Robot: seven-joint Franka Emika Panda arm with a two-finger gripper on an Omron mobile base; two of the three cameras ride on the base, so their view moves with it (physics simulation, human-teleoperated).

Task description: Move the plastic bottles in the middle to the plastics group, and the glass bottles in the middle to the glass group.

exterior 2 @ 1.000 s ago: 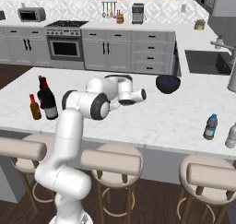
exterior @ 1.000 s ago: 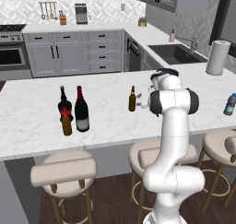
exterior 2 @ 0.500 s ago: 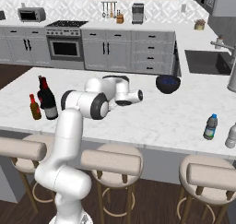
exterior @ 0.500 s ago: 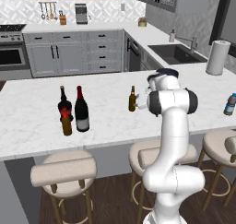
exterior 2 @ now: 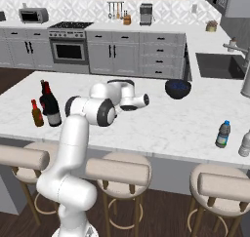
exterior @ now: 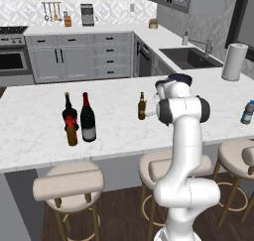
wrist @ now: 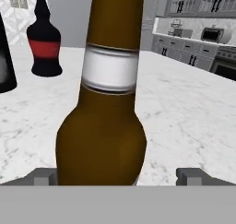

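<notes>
In the hand view the olive-brown beer bottle (wrist: pixel 103 103) stands upright and fills the centre of the frame, between the two grey fingertips (wrist: pixel 44 176) at the lower left and lower right. The end effector (wrist: pixel 117 177) is spread wide, its left tip right up against the bottle and its right tip standing clear, gripping nothing. A plain white band circles the bottle's neck; no writing can be read on it.

In the left base view the same beer bottle (exterior: pixel 142 106) sits on the white marble worktop (exterior: pixel 39 131) at the centre of the frame, just left of the arm's wrist. Further left in that frame the tall black wine bottle (exterior: pixel 88 118) with red foil top and pale label stands beside the stubby amber bottle (exterior: pixel 72 131), with the dark red-labelled bottle (exterior: pixel 69 112) just behind. Their labels are too small to read.

In the right base view the small bluish plastic bottle (exterior 2: pixel 223 134) with a teal label stands at the right of the frame, well apart from the glass. A dark bowl (exterior 2: pixel 177 88) sits beyond, upper centre; its contents cannot be made out.
</notes>
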